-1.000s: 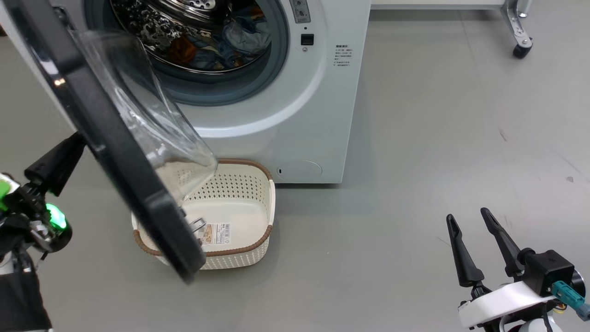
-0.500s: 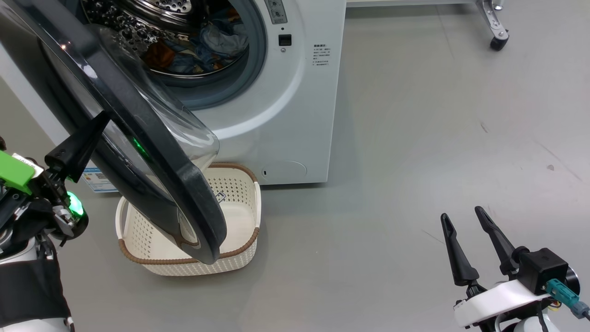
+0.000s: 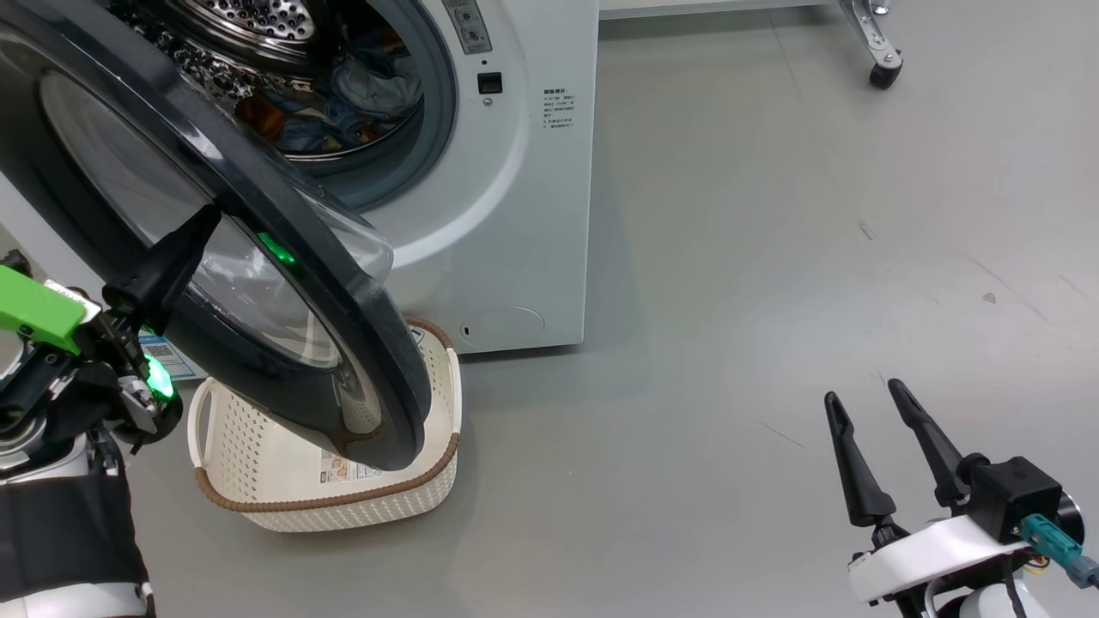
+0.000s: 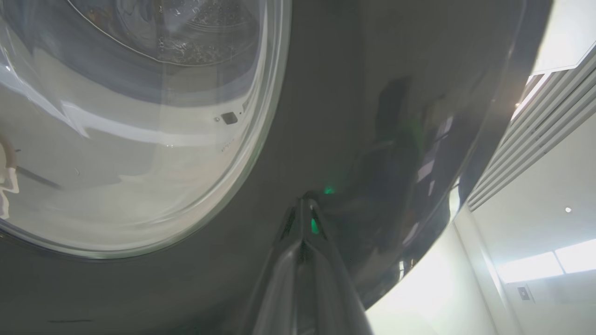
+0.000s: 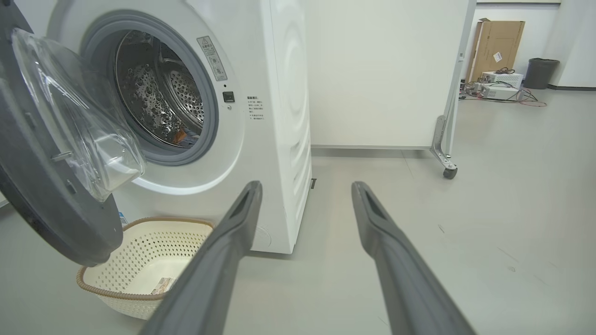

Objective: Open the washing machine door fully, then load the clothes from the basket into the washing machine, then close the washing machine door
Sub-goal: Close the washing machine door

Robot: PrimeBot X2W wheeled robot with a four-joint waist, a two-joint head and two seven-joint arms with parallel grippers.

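Door-closing step, by my reading: the clothes (image 3: 365,81) lie inside the drum of the washing machine (image 3: 515,215). The basket (image 3: 361,515) on the floor (image 3: 730,300) at the machine's foot shows bare bottom and its barcode sticker (image 3: 348,468). The washing machine door (image 3: 365,343) stands part-way swung, hinged on the machine's left side. Its free edge hangs over the basket and its glass bowl faces the opening. Left gripper (image 3: 203,225) has fingers pressed together, tip on the outer face of the glossy black rim. In the left wrist view the tip (image 4: 303,204) meets its own reflection, so contact looks real. From that tip the drum opening lies ahead and to the right, through the door, so a push goes that way. Right gripper (image 3: 864,393) has fingers spread and holds nothing, well apart over bare floor. The left arm is plainly the nearer.
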